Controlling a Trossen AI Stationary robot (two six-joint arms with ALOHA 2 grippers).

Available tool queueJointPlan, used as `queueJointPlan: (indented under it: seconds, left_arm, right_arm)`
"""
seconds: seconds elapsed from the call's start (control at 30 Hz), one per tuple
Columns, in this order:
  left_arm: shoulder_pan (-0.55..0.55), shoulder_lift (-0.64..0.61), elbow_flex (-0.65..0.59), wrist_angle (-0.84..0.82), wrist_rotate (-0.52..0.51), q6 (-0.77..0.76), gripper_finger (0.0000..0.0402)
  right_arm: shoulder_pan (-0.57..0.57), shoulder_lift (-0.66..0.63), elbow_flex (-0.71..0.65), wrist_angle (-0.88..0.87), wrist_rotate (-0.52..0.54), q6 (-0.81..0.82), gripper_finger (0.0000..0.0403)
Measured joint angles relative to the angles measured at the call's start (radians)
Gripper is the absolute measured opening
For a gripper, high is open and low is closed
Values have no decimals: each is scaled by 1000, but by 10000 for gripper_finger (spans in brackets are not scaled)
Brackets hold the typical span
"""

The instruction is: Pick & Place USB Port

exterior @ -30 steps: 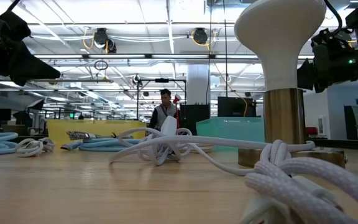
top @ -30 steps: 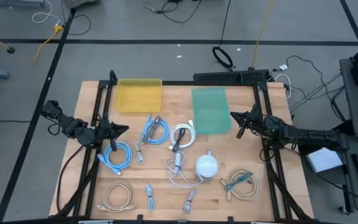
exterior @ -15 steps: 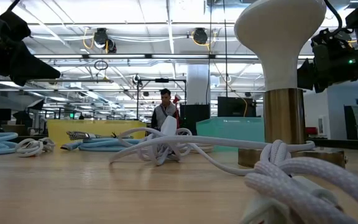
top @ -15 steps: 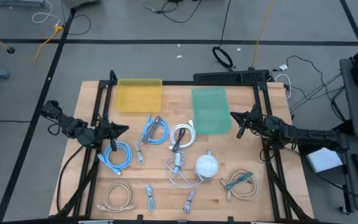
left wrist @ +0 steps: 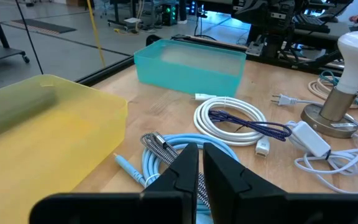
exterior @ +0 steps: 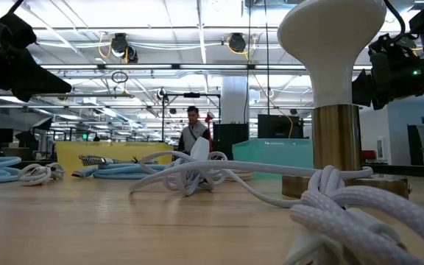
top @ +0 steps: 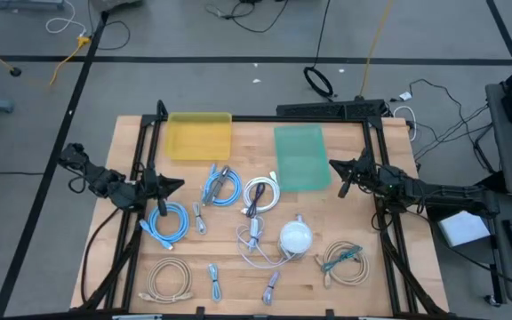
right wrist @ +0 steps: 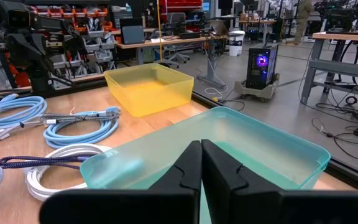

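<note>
Several coiled cables lie flat on the wooden table: a white coil with a dark cord (top: pixel 260 195) (left wrist: pixel 236 119), a light-blue coil with a braided cable (top: pixel 221 185) (left wrist: pixel 160 154), another blue coil (top: pixel 169 221), a beige coil (top: pixel 168 279) and a beige-green coil (top: pixel 345 263). A yellow bin (top: pixel 199 135) and a teal bin (top: pixel 301 156) stand at the far side. My left gripper (top: pixel 178 185) (left wrist: pixel 200 163) hovers shut at the left edge, above the blue coils. My right gripper (top: pixel 334 166) (right wrist: pixel 201 157) hangs shut over the teal bin's right side.
A white-bulbed lamp on a brass base (top: pixel 296 236) (exterior: pixel 335 96) stands right of centre with a white cord and adapter (top: pixel 254 233). Small loose connectors (top: pixel 212 276) (top: pixel 271 284) lie near the near edge. Black frame rails (top: pixel 376 191) border the table. A person (exterior: pixel 191 132) stands far behind.
</note>
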Motion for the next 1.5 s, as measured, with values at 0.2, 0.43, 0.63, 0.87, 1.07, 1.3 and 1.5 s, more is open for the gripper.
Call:
queueJointPlan:
  seconds: [0.2, 0.43, 0.63, 0.87, 1.07, 1.3, 1.5]
  left_arm:
    - [0, 0, 0, 0, 0, 0, 26]
    - [0, 0, 0, 0, 0, 0, 26]
    - [0, 0, 0, 0, 0, 0, 26]
    - [4, 0, -2, 37, -72, 51, 26]
    - [59, 0, -1, 587, -578, -225, 26]
    - [172, 23, 53, 1332, -421, 20, 26]
    - [227, 164, 337, 1261, -142, 446, 26]
  right_arm:
    - [-1, 0, 0, 27, 3, 48, 0]
    - [-2, 0, 0, 235, 40, 417, 0]
    - [-2, 0, 0, 582, 139, 592, 0]
    - [-2, 0, -1, 1102, 132, 651, 0]
    - [-2, 0, -1, 1324, 109, 572, 0]
    - [-2, 2, 58, 1275, 295, 563, 0]
    - [-2, 39, 253, 946, 193, 375, 0]
